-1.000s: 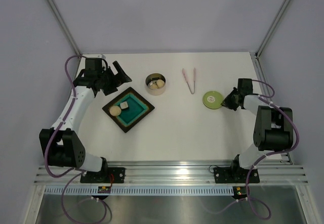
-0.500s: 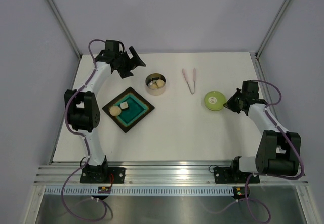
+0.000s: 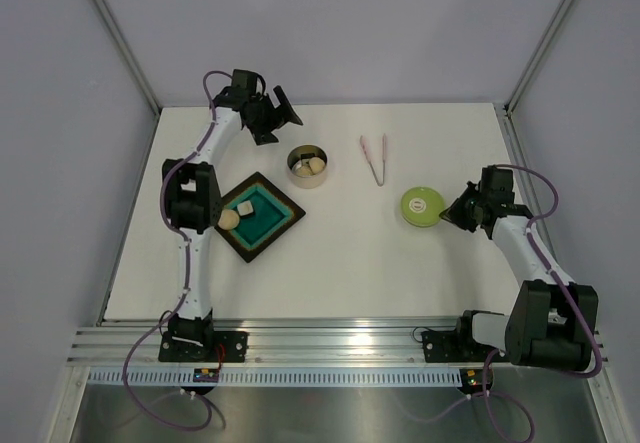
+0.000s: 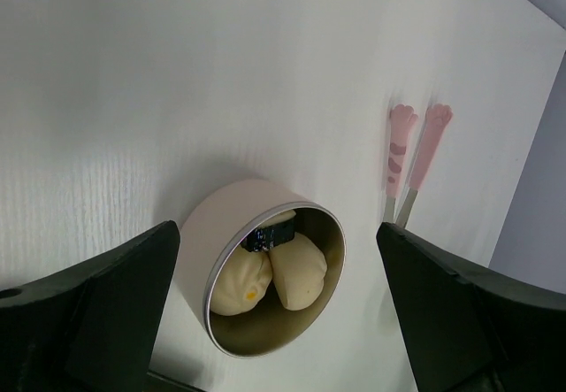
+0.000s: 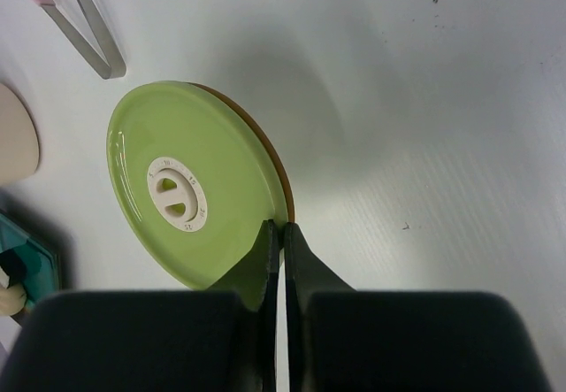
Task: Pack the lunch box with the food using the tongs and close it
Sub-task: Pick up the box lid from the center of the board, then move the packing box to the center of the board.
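The lunch box (image 3: pixel 308 165), a round steel tin, stands open at mid-table with two beige dough balls (image 4: pixel 296 268) of food inside. My left gripper (image 3: pixel 272 115) hovers behind and left of it, open and empty, its fingers (image 4: pixel 97 308) framing the lunch box (image 4: pixel 265 277). The pink tongs (image 3: pixel 374 158) lie flat to the tin's right, untouched; in the left wrist view the tongs (image 4: pixel 411 149) show beyond the tin. My right gripper (image 3: pixel 447 213) is shut on the near rim of the light-green lid (image 5: pixel 190 193), which tilts slightly off the table.
A dark square tray (image 3: pixel 270 225) with a teal inside sits front-left of the tin, holding one dough ball (image 3: pixel 229 219) and a pale cube (image 3: pixel 244 208). Grey walls and metal posts border the white table.
My left arm has swung from beside the tray to the back of the table behind the tin, still open. The right gripper stays pinched on the lid, shifting it only slightly.
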### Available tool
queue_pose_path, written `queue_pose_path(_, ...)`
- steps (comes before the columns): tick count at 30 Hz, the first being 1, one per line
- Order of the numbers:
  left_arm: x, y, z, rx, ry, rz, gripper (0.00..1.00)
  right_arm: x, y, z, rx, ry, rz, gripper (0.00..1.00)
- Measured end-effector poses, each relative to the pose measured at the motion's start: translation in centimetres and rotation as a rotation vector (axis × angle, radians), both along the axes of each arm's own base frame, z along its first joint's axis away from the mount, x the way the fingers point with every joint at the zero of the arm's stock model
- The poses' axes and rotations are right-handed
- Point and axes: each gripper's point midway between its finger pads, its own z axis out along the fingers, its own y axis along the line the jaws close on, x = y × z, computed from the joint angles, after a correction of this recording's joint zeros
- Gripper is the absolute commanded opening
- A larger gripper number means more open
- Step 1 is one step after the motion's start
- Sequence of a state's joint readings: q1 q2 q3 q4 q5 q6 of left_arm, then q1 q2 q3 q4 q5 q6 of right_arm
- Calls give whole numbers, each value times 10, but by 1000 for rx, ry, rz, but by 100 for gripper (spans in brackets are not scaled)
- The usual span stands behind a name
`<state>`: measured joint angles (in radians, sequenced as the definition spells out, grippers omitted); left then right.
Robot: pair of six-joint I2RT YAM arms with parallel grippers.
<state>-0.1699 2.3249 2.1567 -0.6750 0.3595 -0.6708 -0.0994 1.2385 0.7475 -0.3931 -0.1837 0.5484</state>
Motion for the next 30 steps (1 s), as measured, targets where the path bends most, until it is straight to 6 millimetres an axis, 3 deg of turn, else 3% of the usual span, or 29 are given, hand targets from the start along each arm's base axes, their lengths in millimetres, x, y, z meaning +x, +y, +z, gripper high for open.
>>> queue_pose_path(10, -1, -39, -44, -49, 62, -78, 99, -9, 1, 10, -2, -5, 10, 0)
queue_pose_path(18, -13, -62, -51, -70, 68, -143, 99, -10, 3, 16, 1, -18, 25, 0)
queue_pose_path(23, -43, -70, -73, -73, 136, -174, 99, -6, 4, 20, 6, -28, 29, 0)
queue_pose_path(30, -86, -89, -64, -84, 157, -235, 99, 5, 12, 32, 26, -70, 53, 0)
